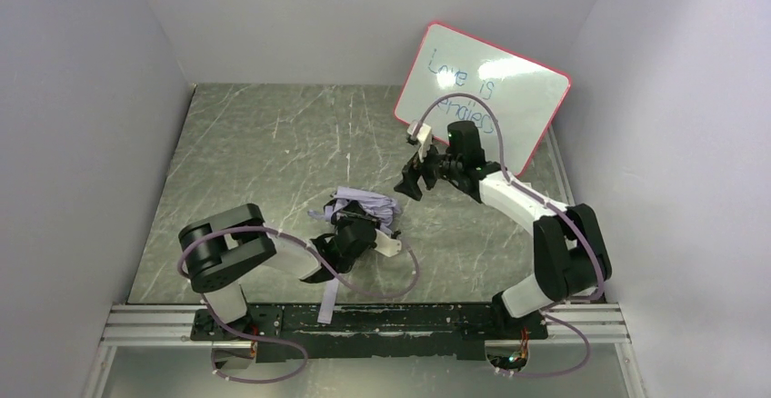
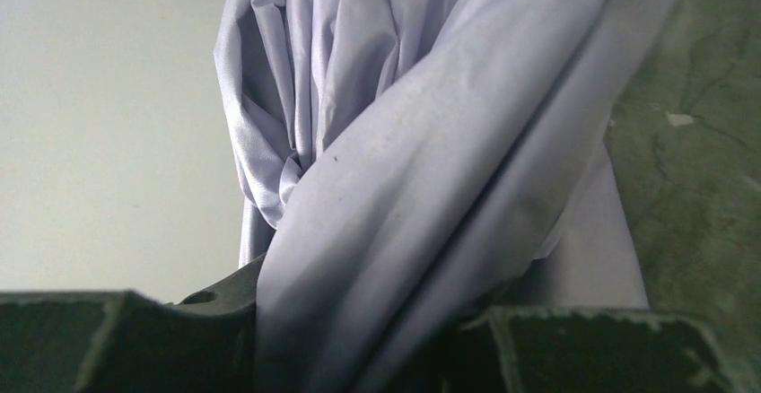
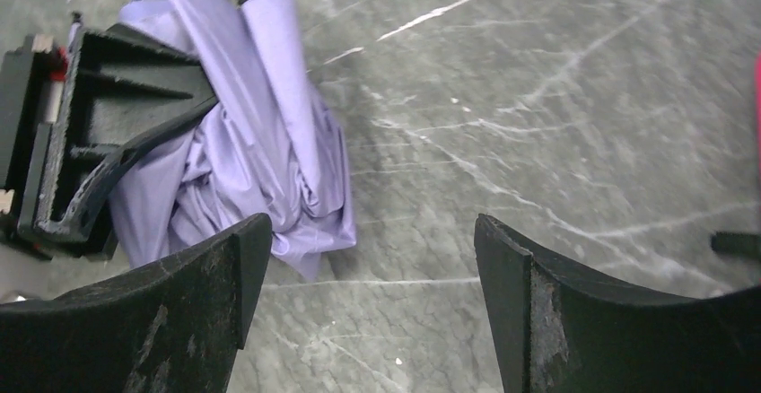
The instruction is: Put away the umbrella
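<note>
The umbrella [image 1: 365,205] is a crumpled bundle of pale lavender fabric lying mid-table. My left gripper [image 1: 356,231] is shut on its near side. In the left wrist view the folded umbrella fabric [image 2: 404,169] fills the gap of the left gripper [image 2: 359,330] between both dark fingers. My right gripper [image 1: 411,183] hangs just right of the bundle, open with nothing in it. In the right wrist view the right gripper [image 3: 372,249] has only bare table between its fingers. There the umbrella [image 3: 269,142] lies at upper left, clamped by the left gripper [image 3: 99,133]. The shaft and handle are hidden.
A red-framed whiteboard [image 1: 482,98] with blue writing leans against the back right wall, close behind the right arm. Its red edge [image 3: 758,115] shows at the right border of the right wrist view. White walls enclose the grey marbled table [image 1: 273,144] on three sides.
</note>
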Controlling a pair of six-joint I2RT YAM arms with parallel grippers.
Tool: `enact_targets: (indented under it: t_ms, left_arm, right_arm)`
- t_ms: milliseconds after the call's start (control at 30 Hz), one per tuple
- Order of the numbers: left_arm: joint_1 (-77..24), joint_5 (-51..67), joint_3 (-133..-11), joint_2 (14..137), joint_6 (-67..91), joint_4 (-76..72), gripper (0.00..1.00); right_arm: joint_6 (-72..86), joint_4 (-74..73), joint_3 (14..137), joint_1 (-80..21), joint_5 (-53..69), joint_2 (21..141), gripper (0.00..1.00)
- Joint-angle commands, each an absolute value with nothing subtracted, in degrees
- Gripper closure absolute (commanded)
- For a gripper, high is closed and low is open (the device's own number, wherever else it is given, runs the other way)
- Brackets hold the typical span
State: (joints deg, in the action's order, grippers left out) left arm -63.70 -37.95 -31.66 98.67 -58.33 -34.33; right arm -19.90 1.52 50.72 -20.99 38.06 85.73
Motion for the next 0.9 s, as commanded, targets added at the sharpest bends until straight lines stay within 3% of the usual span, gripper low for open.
enact_targets:
  t_ms: [0,233,433,867]
  left_arm:
    - [-64.8,-40.0,-27.2,102.5,-64.8,-38.3,0.95]
    - [-65.7,-40.9,-25.9,104.4,-66.9,-42.9,0.95]
    - [-65.8,-40.8,-25.7,103.8,-66.3,-43.0,0.86]
    - [-65.9,-41.4,-24.1,104.8,-67.5,-47.2,0.85]
  right_arm:
    - [-34.1,-10.4,56.5,-21.6,47.9,88.6,0.13]
    - [-44.3,-20.5,63.9,-26.3,51.4,95.7,0.13]
    - [-51.3,-31.4,70.6,-29.6,49.2,102.1,0.12]
    - [-51.7,-29.7,71.7,-36.3,40.7,109.8,0.12]
